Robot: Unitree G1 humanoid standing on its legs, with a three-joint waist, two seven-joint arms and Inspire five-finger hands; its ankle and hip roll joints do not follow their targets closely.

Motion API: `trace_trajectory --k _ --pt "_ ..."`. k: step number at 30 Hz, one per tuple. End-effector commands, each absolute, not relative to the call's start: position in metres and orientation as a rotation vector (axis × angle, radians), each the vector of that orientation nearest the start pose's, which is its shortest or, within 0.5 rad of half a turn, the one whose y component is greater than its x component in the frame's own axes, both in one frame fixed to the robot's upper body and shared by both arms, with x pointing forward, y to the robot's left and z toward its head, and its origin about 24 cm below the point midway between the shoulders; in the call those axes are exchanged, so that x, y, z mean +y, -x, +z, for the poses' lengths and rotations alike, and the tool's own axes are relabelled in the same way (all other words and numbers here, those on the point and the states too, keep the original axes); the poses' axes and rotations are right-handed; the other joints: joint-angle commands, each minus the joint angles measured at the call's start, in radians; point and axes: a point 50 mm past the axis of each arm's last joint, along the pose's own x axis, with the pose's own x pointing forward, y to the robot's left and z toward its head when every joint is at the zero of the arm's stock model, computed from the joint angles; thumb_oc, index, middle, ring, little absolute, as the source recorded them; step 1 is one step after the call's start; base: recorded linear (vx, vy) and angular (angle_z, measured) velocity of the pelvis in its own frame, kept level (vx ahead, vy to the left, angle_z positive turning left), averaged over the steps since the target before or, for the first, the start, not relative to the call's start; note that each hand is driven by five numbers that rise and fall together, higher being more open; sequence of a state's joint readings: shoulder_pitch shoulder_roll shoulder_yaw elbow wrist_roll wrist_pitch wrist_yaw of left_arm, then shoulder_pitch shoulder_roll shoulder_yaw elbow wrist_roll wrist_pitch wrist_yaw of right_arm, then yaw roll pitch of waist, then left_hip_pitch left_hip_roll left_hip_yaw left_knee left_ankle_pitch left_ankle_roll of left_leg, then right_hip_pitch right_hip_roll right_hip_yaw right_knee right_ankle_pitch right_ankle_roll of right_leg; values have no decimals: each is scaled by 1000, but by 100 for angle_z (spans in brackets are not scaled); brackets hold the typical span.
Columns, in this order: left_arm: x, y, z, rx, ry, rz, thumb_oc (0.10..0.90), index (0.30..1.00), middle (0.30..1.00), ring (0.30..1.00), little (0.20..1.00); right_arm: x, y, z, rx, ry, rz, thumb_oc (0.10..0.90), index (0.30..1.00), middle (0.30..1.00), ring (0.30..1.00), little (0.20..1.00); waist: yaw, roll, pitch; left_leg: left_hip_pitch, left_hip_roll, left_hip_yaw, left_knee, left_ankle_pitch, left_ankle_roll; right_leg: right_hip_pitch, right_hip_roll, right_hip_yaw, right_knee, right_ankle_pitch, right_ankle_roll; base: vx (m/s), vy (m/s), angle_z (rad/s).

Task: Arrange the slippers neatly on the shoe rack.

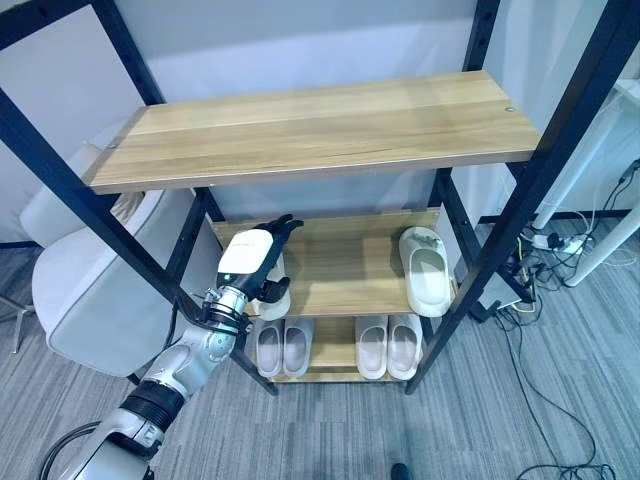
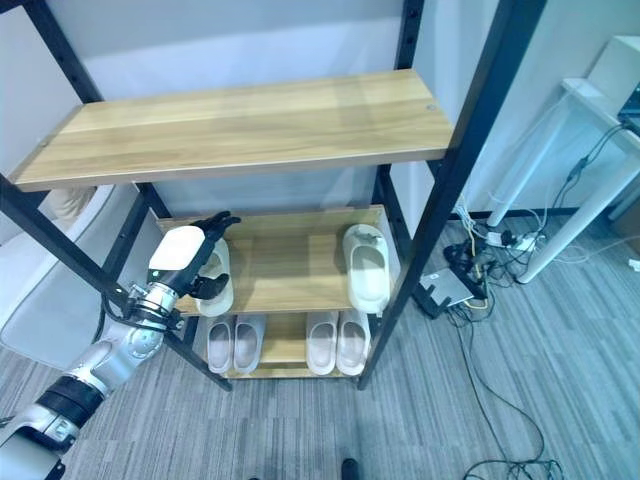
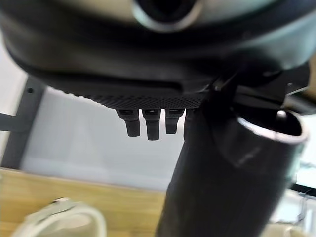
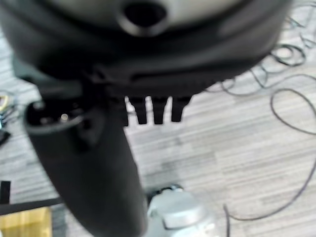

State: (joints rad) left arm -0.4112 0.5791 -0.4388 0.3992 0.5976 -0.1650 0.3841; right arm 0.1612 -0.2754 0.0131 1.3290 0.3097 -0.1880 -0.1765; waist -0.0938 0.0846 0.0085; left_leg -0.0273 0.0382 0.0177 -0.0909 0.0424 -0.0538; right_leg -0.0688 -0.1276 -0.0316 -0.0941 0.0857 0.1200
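The black-framed shoe rack has a wooden middle shelf (image 1: 340,270) holding two pale slippers. One slipper (image 1: 425,270) lies at its right end, toe to the back. The other slipper (image 2: 218,290) sits at the left end, partly hidden under my left hand (image 1: 248,260). That hand hovers over it with its fingers straight and its thumb beside the slipper's front edge; the slipper's rim (image 3: 64,219) appears beneath the hand in the left wrist view. Two more pairs (image 1: 283,347) (image 1: 388,345) stand side by side on the bottom shelf. My right hand (image 4: 98,163) hangs open above the carpet.
The wide top shelf (image 1: 320,125) overhangs the middle one. A pale grey chair (image 1: 90,290) stands close to the rack's left side. Cables and a power strip (image 1: 545,260) lie on the floor to the right, near a white table leg (image 1: 600,250).
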Motion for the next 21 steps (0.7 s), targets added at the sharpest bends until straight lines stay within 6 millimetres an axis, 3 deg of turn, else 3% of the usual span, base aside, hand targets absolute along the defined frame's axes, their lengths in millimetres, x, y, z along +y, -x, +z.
trace_trajectory --k 1,17,21 --pt "189 -349 164 -642 -1242 184 800 900 900 900 900 -290 -10 -152 1244 202 -581 800 900 900 900 900 9 -33 -12 -33 -67 -14 4 -57 19 -1 -7 -2 7 -55 58 0 0 0" --pt "187 -368 167 -589 -1249 253 800 900 900 900 900 -297 -37 -147 1175 239 -574 800 900 900 900 900 7 -50 0 -121 -74 -14 4 -35 22 -82 -16 2 7 -27 59 -5 15 0" --pt "186 -372 169 -593 -1329 252 800 900 900 900 900 -302 -46 -144 1140 277 -565 800 900 900 900 900 17 -54 5 -132 -78 -21 4 -33 24 -89 -16 0 7 -25 59 0 0 0"
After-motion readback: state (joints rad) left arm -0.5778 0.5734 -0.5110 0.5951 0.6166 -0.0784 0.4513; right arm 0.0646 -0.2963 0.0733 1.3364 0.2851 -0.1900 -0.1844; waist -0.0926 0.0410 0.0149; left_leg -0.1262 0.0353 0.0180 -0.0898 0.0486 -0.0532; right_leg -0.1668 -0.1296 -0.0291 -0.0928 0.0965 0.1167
